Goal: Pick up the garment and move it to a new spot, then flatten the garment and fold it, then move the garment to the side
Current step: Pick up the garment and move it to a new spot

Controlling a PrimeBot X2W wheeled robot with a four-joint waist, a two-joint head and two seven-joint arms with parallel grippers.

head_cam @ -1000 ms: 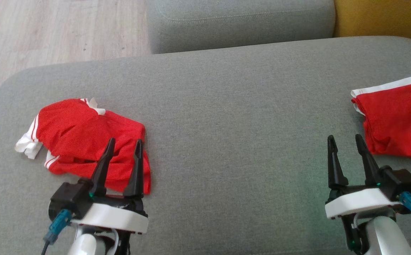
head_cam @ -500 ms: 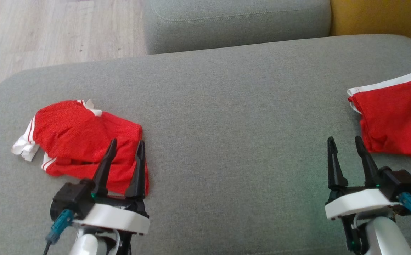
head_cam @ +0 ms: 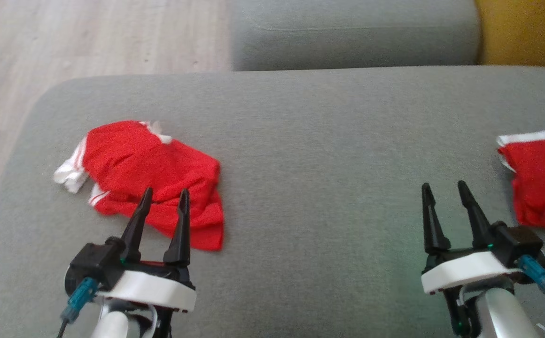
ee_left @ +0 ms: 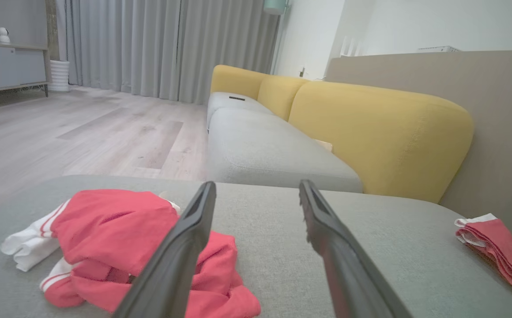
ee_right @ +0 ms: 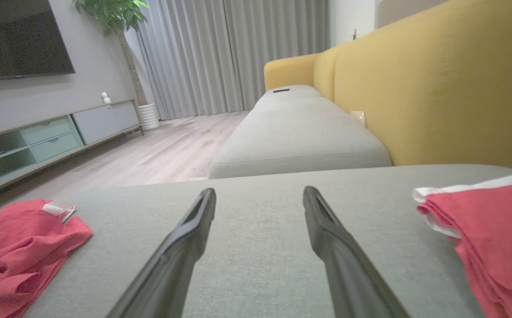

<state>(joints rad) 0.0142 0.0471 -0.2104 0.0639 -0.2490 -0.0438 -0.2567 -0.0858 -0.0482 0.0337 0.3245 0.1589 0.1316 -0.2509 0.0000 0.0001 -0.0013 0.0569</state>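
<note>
A crumpled red garment [head_cam: 150, 173] with white trim lies on the left part of the grey cushion [head_cam: 324, 141]. My left gripper [head_cam: 166, 191] hovers over its near edge, open, with nothing between the fingers. In the left wrist view the garment [ee_left: 114, 225] sits just left of and below the open gripper [ee_left: 257, 184]. My right gripper [head_cam: 443, 184] is open above bare cushion, left of a folded red garment [head_cam: 542, 183] with a white band. The right wrist view shows the crumpled garment [ee_right: 13, 238] at far left, the open right gripper [ee_right: 259, 191] and the folded garment [ee_right: 494, 229] at right.
A second grey seat cushion [head_cam: 347, 37] adjoins the far edge, with a yellow backrest [head_cam: 526, 33] at the upper right. Wooden floor [head_cam: 66, 37] lies beyond the cushion's left and far-left edges. Bare cushion stretches between the two garments.
The whole head view has shifted, so both garments now sit further right in it: the camera moved. Both grippers stay open and have moved a little, level; neither garment has moved on the cushion.
</note>
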